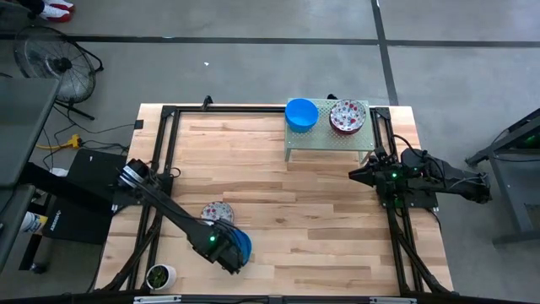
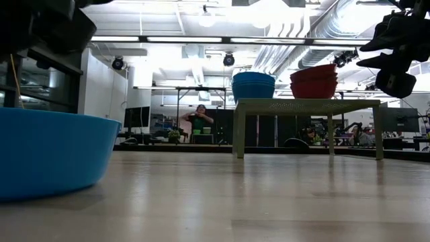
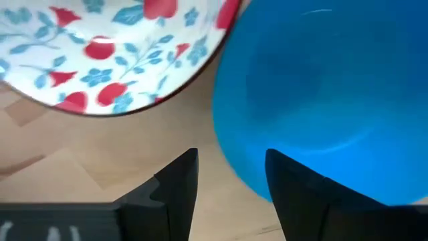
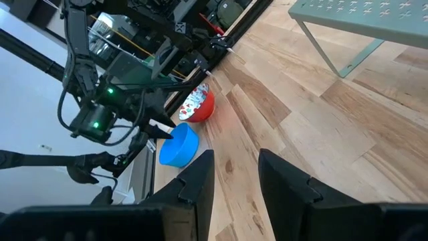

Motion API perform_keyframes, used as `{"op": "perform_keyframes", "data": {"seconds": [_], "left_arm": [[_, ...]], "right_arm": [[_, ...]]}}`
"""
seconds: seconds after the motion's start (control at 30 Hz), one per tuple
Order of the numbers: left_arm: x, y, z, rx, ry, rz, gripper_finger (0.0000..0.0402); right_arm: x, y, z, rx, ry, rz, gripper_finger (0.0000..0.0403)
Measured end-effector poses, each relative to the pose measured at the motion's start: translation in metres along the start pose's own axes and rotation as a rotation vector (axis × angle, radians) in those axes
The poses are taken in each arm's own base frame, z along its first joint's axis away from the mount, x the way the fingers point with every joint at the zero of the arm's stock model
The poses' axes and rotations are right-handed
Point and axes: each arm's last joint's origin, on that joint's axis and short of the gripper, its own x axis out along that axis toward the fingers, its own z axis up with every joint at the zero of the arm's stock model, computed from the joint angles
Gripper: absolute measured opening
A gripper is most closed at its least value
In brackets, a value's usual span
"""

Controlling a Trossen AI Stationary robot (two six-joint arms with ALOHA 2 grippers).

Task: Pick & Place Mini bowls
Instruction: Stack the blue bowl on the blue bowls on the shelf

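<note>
In the near part of the wooden table (image 1: 321,219), left of the middle, the left gripper (image 1: 229,256) hangs low over a blue mini bowl (image 1: 239,245), its 2 dark fingers (image 3: 179,181) parted, 1 of them over the bowl's rim and the other over bare wood beside it; whether they touch the bowl I cannot tell. Just beside that bowl sits a floral mini bowl (image 1: 217,212), white inside with red and blue flowers and red outside, the 2 rims almost touching. Across the table, a pale green perforated stand (image 1: 325,142) near the far edge carries a stack of blue bowls (image 1: 301,114) and, beside it, a stack of floral bowls (image 1: 347,116); the low view shows both as stacks, but their count cannot be read. The right gripper (image 1: 358,175) waits in the air beside the stand's near right leg, its fingers apart and empty. A small white cup with a green plant (image 1: 159,275) stands at the table's near left edge.
</note>
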Motion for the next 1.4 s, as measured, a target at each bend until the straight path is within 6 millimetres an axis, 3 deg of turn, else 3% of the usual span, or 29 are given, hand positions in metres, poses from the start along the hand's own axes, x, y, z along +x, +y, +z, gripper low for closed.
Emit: {"op": "perform_keyframes", "data": {"seconds": [0.3,0.67,0.9,1.17,1.4], "left_arm": [[0.009,-0.005,0.000,0.015,-0.022,-0.007,0.0162],[0.008,-0.006,0.000,0.068,-0.019,-0.014,0.0014],[0.007,-0.010,0.000,0.070,-0.039,-0.059,0.0005],[-0.022,-0.029,0.013,0.038,-0.173,-0.178,0.0002],[-0.065,-0.048,0.055,0.068,-0.334,-0.281,0.0001]], "right_arm": [[0.000,0.000,0.000,0.000,0.000,0.000,0.0105],[0.000,0.000,0.000,0.000,0.000,0.000,0.0105],[0.000,0.000,0.000,0.000,0.000,0.000,0.0105],[0.000,0.000,0.000,0.000,0.000,0.000,0.0105],[0.000,0.000,0.000,0.000,0.000,0.000,0.0105]]}}
